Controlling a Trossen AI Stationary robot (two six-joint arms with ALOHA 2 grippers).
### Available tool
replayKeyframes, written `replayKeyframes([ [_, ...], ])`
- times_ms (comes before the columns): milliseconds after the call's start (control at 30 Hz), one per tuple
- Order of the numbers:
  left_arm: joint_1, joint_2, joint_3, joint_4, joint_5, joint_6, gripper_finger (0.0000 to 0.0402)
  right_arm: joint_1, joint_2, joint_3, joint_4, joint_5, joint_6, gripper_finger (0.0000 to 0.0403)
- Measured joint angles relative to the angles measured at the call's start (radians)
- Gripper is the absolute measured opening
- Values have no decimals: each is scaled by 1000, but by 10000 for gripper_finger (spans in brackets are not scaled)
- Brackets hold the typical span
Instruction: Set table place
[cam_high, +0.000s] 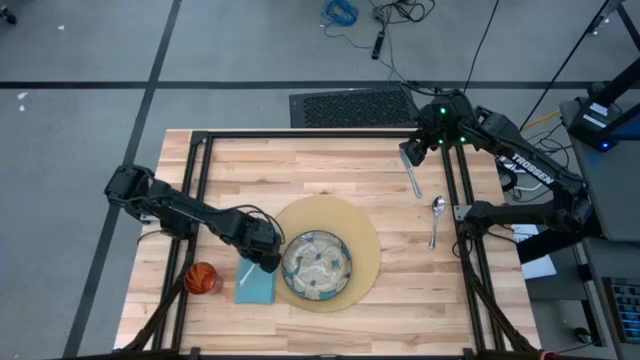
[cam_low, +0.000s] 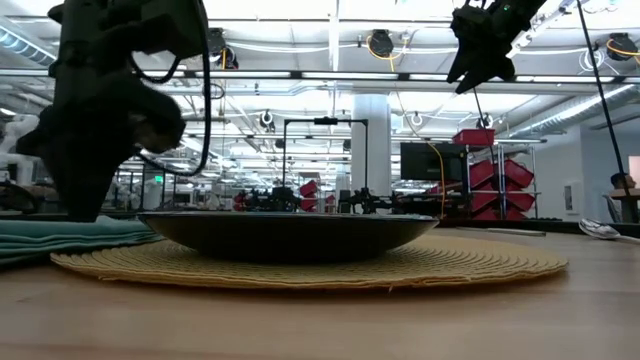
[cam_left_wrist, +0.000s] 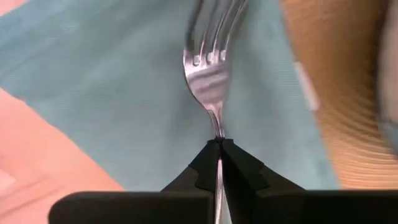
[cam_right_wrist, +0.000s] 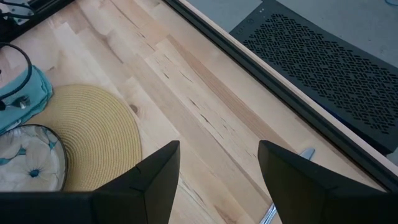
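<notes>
A silver fork (cam_left_wrist: 208, 68) is over the light-blue napkin (cam_left_wrist: 112, 93), left of the round tan mat (cam_high: 350, 225) that bears the greenish patterned plate (cam_high: 316, 265). My left gripper (cam_high: 266, 256) points down at the napkin's far right part and is shut on the fork. The small orange cup (cam_high: 202, 278) stands on the table left of the napkin. A knife (cam_high: 413, 180) and a spoon (cam_high: 436, 215) lie flat on the table at the right. High above the knife, my right gripper (cam_right_wrist: 217, 180) hangs open with nothing between its fingers. My left gripper pinches the fork's narrow neck (cam_left_wrist: 217, 129), just behind the tines, between its two fingertips. The fingers come from above, pointing down, one on each side of the handle. The tines reach out past the fingertips over the napkin; whether the fork is lifted off the cloth I cannot tell.
Black frame rails (cam_high: 200, 170) run along the table's left, far and right sides. Bare planks (cam_high: 300, 170) stretch between the mat and the far rail. A dark vented floor mat (cam_high: 350, 105) lies beyond the far edge.
</notes>
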Motion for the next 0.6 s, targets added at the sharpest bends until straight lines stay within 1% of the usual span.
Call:
replayKeyframes([
  [300, 0, 0, 82, -6, 12, -100, 1, 0, 0, 0, 0, 0, -17, 208],
  [533, -2, -4, 166, -129, 68, -145, 1, 0, 0, 0, -12, 0, -75, 208],
  [600, -8, -17, 173, -138, 75, -180, 0, 0, 0, 0, -15, 0, -84, 208],
])
